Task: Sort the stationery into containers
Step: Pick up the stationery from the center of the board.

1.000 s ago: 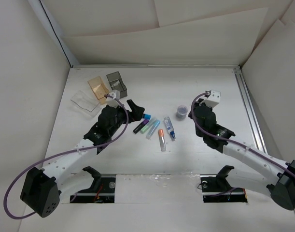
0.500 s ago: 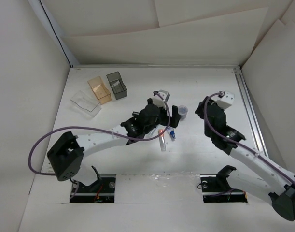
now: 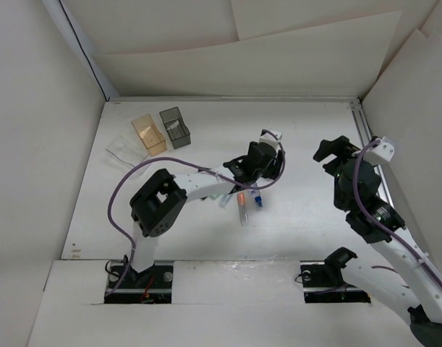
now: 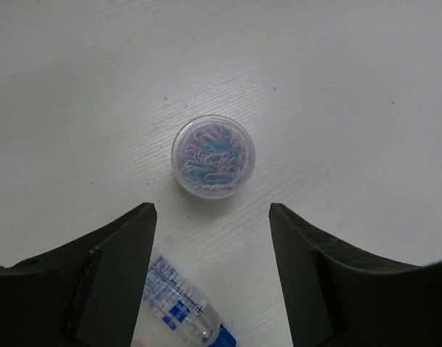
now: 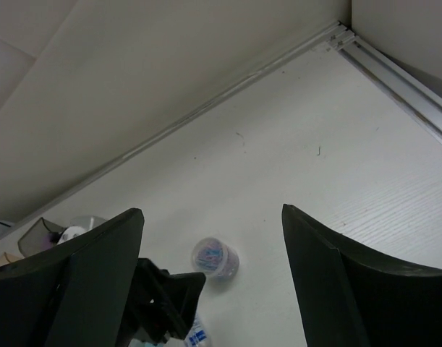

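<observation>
The tub (image 4: pixel 213 156) of paper clips stands near the middle of the surface (image 4: pixel 336 87). It looks light, rigid and smooth-walled, so likely slippery and best pinched across its round side. The left gripper (image 4: pixel 212 217) points down just short of it, jaws apart, empty. The right gripper (image 5: pixel 212 213) hangs raised by the right edge, spread, empty.

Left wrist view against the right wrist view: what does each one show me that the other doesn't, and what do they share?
Only the left wrist: a straight-down look into the clear round tub, packed with pink and blue paper clips, just beyond the open left gripper.
Only the right wrist: the table and its far edge, the metal rail in the corner, the dark grey box at far left, and the left gripper from outside, framed by the open right gripper.
Both: the tub and the blue-labelled tube beside it.
</observation>
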You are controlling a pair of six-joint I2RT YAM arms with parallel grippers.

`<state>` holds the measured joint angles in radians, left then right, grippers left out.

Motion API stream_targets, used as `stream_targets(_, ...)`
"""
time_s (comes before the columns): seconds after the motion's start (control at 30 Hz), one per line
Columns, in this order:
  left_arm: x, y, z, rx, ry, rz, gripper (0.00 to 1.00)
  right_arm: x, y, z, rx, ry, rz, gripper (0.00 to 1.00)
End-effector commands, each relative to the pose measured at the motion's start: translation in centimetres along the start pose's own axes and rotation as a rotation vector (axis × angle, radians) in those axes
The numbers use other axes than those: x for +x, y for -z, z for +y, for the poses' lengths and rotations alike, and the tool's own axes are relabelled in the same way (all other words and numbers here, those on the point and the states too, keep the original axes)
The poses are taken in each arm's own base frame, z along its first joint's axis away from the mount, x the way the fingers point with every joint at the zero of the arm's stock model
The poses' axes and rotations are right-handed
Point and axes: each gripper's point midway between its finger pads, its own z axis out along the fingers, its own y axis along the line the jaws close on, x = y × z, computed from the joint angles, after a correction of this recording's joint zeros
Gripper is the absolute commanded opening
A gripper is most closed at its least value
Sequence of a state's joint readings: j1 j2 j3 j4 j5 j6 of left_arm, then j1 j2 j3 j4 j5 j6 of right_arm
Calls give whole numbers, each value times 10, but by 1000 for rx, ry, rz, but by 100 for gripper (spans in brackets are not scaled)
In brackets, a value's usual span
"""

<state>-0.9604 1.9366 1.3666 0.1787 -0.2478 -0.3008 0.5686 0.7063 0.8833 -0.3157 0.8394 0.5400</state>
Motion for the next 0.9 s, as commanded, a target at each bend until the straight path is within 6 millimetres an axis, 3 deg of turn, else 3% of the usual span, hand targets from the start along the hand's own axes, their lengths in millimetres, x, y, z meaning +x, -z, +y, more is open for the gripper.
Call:
stream_targets(0.0, -19, -7, -2, -50, -34, -10, 63, -11, 4, 6, -31, 12, 3, 83)
stream_targets(0.1, -2, -19, -1, -58, -59, 37, 63, -2, 1, 9, -48, 19, 21, 83)
stream_targets(0.13, -7, -21, -3, -54, -64, 26, 63, -3, 0, 10, -54, 21, 16, 83)
stream_targets(0.63, 10, -64, -5, -95, -104, 76, 66, 4, -1, 20, -116, 44, 31, 88)
stream_targets(0.83, 9, -67, -5, -101, -100, 62, 51, 5, 0, 21, -124, 44, 36, 88)
stream_targets(0.87, 9, -67, -3, -110, -101, 59, 37, 5, 0, 21, -124, 44, 36, 88)
